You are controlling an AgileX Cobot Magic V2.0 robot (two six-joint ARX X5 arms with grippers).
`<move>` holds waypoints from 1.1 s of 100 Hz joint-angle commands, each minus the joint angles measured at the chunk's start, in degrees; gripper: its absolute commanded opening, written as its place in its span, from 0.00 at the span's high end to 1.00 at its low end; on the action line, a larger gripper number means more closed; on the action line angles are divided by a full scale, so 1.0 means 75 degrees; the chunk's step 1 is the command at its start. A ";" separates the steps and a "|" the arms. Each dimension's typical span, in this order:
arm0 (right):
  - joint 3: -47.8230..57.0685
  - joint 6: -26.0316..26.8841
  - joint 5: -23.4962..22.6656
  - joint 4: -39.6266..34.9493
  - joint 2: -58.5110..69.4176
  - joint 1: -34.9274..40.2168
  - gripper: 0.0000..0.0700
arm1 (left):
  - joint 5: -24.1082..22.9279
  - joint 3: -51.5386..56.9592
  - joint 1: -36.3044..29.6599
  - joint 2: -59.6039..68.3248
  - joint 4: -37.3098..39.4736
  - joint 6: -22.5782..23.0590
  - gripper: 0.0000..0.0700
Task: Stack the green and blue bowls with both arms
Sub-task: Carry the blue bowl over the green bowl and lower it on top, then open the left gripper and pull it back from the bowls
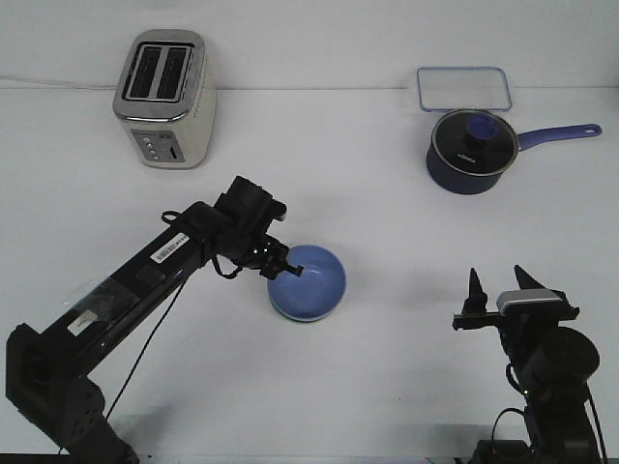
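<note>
Two arms, left pincer [280, 268] clenched on blue bowl [311, 285] rim, right pincer [499, 285] released, upright.

My left arm [145, 266] reaches from seven o'clock toward centre, wrist bent down, left gripper [283, 269] low, fingers close together; whether they clamp, I cannot tell. My right arm [551, 372] sits folded at five o'clock, right gripper [500, 285] pointing up, fingers spread apart.
</note>
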 commanded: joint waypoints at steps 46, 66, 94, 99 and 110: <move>0.0009 0.0052 0.0006 0.0079 0.0017 0.0006 0.30 | 0.0000 0.0102 -0.0041 0.0181 0.0079 -0.0052 0.73; 0.0012 0.0052 0.0009 0.0079 0.0017 0.0006 0.30 | 0.0006 0.0114 0.0000 0.0157 0.0082 0.0058 0.72; 0.0012 0.0052 0.0006 0.0079 0.0017 0.0006 0.30 | 0.0003 0.0149 0.0612 -0.0551 -0.0277 0.0318 0.37; 0.0012 0.0052 0.0009 0.0079 0.0017 0.0006 0.30 | 0.0000 0.0149 0.0778 -0.0784 -0.0341 0.0364 0.37; 0.0012 0.0052 0.0006 0.0079 0.0017 0.0006 0.30 | -0.0154 0.0146 0.1177 -0.1364 -0.0443 0.0577 0.38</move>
